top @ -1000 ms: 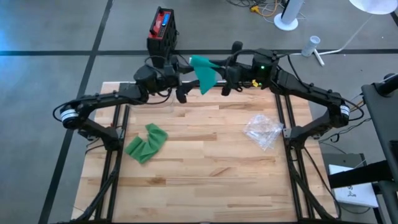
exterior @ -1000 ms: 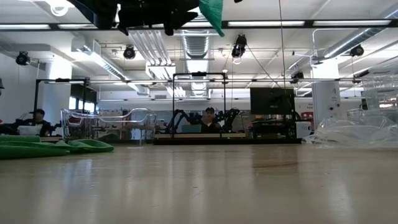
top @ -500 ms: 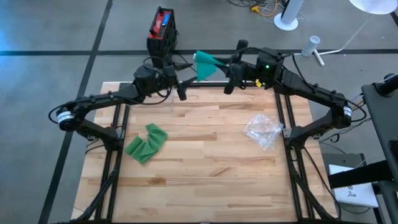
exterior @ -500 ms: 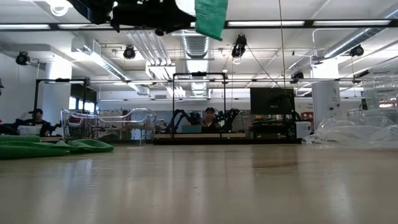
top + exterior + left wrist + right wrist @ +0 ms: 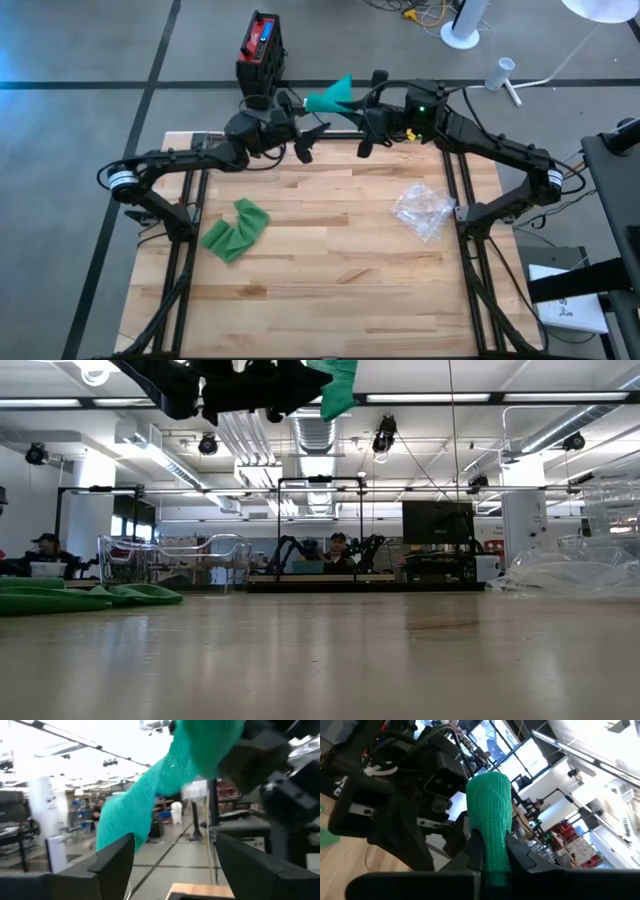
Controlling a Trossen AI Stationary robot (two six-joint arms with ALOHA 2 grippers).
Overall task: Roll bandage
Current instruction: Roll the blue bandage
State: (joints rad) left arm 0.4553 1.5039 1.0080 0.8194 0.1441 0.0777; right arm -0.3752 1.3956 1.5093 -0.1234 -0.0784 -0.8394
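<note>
table: a big wooden top. Both arms are up in the air over its 12 o'clock edge.
right gripper: squeezed tight on one end of the green bandage, high above the table.
left gripper: spread wide and holding nothing. The bandage hangs just in front of its fingers.
loose bandage: another green strip, lying crumpled on the table at 9 o'clock.
plastic wrapper: flat on the table at 3 o'clock, well apart from both arms.
how to do it well: I think the left gripper should pinch the free end softly. The right should hold firm, so the roll comes out neat and not twisted.
</note>
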